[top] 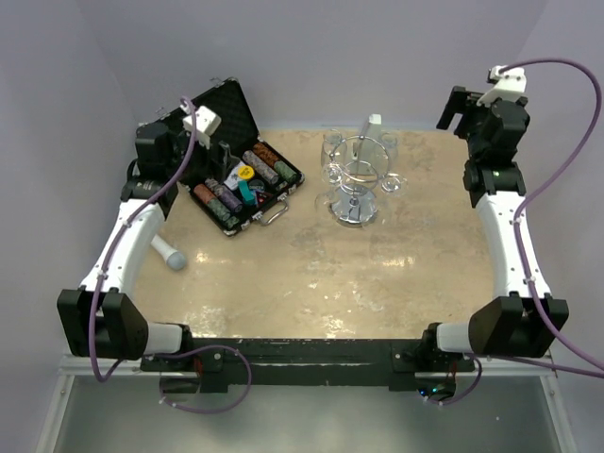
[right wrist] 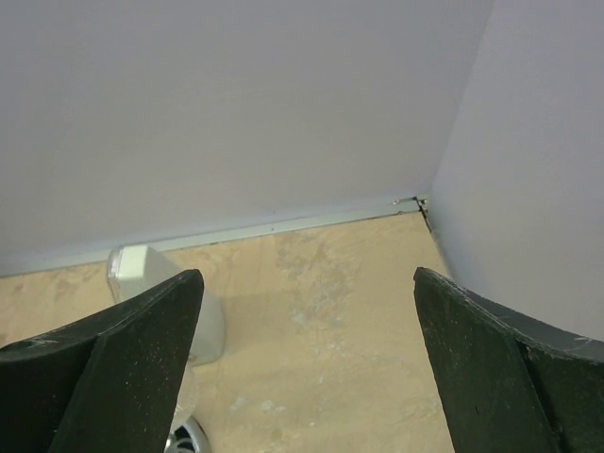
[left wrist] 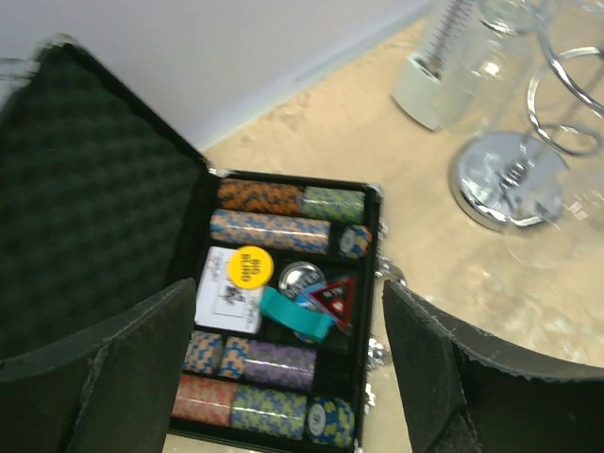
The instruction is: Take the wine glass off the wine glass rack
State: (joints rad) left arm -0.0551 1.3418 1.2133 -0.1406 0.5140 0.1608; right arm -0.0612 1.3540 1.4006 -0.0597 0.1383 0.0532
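Chrome shines on the wine glass rack [top: 357,189], standing at the back middle of the tan worktop [top: 330,283] in the top view, with a wine glass [top: 332,156] hanging on it. A black case [top: 247,179] of chips lies open to its left. From the left wrist, the left gripper [left wrist: 288,316] is spread wide above that case, holding nothing. From the right wrist, the right gripper [right wrist: 307,283] is spread wide too, by the back corner, holding nothing.

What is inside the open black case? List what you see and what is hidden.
The case holds rows of poker chips, a yellow disc, a teal strip and a white card. One finger of the left gripper covers part of its left side; anything beneath the chips is hidden.
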